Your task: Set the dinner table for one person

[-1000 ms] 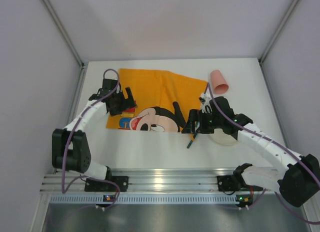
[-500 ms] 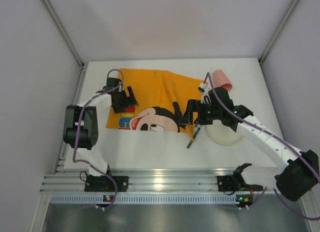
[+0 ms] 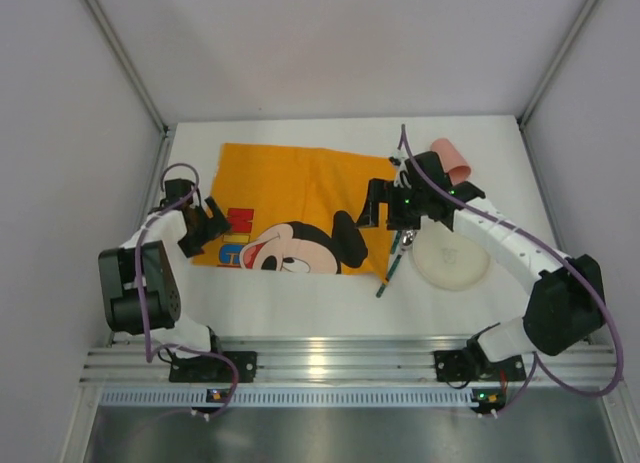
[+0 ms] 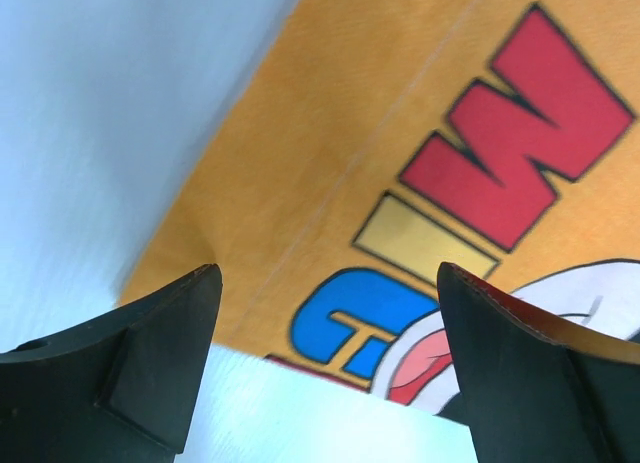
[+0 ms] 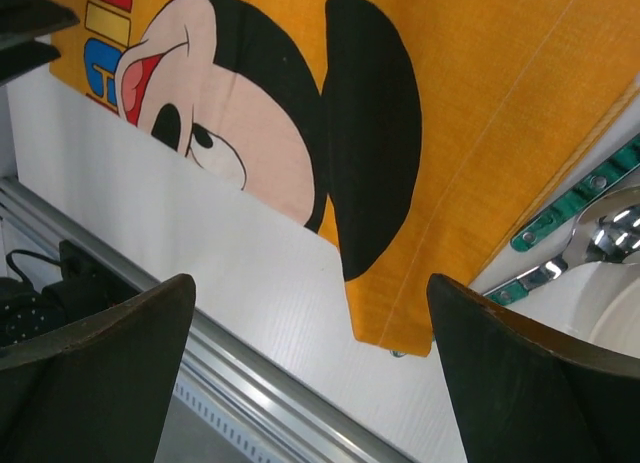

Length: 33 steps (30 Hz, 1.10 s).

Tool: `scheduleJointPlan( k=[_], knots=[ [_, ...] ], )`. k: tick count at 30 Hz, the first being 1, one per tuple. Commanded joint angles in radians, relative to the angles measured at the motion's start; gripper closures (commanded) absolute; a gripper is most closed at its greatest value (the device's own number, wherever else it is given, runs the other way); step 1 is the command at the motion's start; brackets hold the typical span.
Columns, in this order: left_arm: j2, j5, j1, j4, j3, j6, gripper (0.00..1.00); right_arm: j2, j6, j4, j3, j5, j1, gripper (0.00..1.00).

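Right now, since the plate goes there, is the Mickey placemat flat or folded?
Partly folded: a straight edge cuts off the face on the Mickey placemat.

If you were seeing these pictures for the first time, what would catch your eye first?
The orange Mickey Mouse placemat dominates the middle of the white dinner table. Right of it sit a white plate and, farther back, a pink cup on its side. The left end effector and right end effector hover open at the mat's two ends.
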Motion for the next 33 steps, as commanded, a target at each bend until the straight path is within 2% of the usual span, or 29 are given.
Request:
scheduleJointPlan(
  k=[1,7,12,14,15,17,18,20,25,30,33],
  knots=[
    [-0.083,-0.119,0.025,-0.091,-0.024,0.022,0.06,0.048,-0.024,0.014,0.091,0.007,-0.030,0.00],
    [-0.142,-0.239,0.091,-0.168,-0.038,0.033,0.05,0.212,-0.021,0.032,0.205,0.020,-0.049,0.00],
    [-0.197,-0.081,0.114,-0.139,-0.033,-0.025,0.06,0.488,-0.015,0.025,0.416,-0.007,-0.053,0.00],
    [-0.247,-0.029,0.112,-0.139,-0.011,-0.033,0.06,0.590,-0.004,0.005,0.476,0.007,-0.068,0.05],
    [-0.261,-0.002,0.112,-0.137,0.000,-0.027,0.06,0.618,0.002,-0.002,0.528,0.029,-0.076,0.25],
    [-0.291,0.012,0.112,-0.166,0.046,0.005,0.06,0.690,0.013,-0.023,0.571,0.053,-0.108,0.54],
    [-0.294,0.016,0.112,-0.183,0.062,0.013,0.06,0.712,0.014,-0.032,0.612,0.090,-0.121,0.82],
    [-0.317,0.013,0.112,-0.227,0.092,0.034,0.06,0.772,0.017,-0.072,0.648,0.140,-0.147,1.00],
    [-0.358,0.052,0.112,-0.221,0.079,0.016,0.07,0.908,-0.021,-0.182,0.833,0.211,-0.153,1.00],
    [-0.360,0.075,0.114,-0.145,0.001,0.011,0.07,1.059,-0.064,-0.301,1.080,0.286,-0.156,1.00],
    [-0.343,0.129,0.114,-0.082,-0.030,-0.018,0.07,1.117,-0.072,-0.327,1.173,0.297,-0.165,1.00]
  ],
)
